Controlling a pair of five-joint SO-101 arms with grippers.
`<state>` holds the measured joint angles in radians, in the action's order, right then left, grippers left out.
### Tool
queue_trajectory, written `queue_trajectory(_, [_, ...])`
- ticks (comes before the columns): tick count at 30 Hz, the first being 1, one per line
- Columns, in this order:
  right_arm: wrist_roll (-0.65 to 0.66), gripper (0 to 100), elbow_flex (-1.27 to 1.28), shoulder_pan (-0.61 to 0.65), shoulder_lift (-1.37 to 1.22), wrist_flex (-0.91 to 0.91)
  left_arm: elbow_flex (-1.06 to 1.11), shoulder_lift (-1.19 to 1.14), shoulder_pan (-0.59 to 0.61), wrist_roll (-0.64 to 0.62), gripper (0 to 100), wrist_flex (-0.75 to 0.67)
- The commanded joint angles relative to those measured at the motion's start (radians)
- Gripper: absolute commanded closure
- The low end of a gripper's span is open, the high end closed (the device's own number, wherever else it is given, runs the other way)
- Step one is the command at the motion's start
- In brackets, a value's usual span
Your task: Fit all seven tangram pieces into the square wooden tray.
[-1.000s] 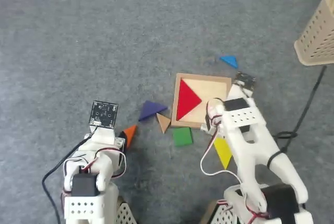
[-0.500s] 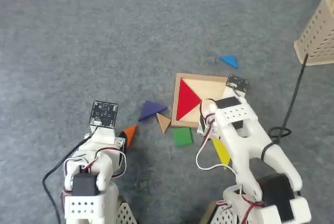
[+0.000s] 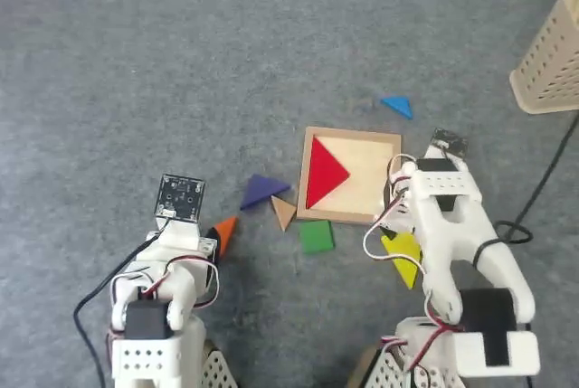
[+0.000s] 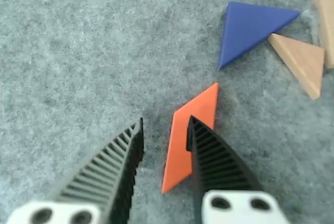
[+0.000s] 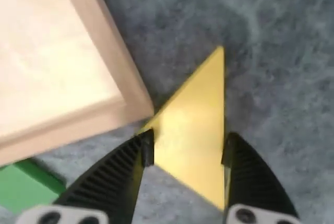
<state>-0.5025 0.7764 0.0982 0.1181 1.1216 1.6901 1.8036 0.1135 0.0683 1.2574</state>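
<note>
The square wooden tray (image 3: 373, 209) holds a red triangle (image 3: 323, 173) along one side. My right gripper (image 5: 185, 151) is part open around the yellow triangle (image 5: 195, 130), a finger on each side, right by the tray's corner (image 5: 122, 85); from above, the yellow triangle (image 3: 403, 254) lies just off the tray's near right corner. My left gripper (image 4: 166, 125) stands open over the carpet, one finger resting over the orange parallelogram (image 4: 190, 130). Purple triangle (image 3: 263, 191), tan triangle (image 3: 283, 212) and green square (image 3: 316, 236) lie left of and below the tray. A small blue triangle (image 3: 396, 105) lies beyond it.
A perforated beige basket (image 3: 552, 53) stands at the far right edge. A black cable (image 3: 534, 198) runs across the grey carpet right of the right arm. Open carpet stretches across the far and left side.
The right arm swung to the right along the tray's near edge, and the yellow triangle shifted right and turned with it. The left arm kept still.
</note>
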Motion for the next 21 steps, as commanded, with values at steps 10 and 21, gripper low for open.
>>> queue_trajectory(10, [0.264, 73.9, -0.017, 0.021, -0.022, 0.039, -0.005, 0.015, 0.000, -0.005, 87, 0.006])
queue_trajectory(21, [0.345, 59.2, -0.017, 0.159, -0.015, 0.036, -0.005, 0.015, 0.000, -0.005, 87, 0.006])
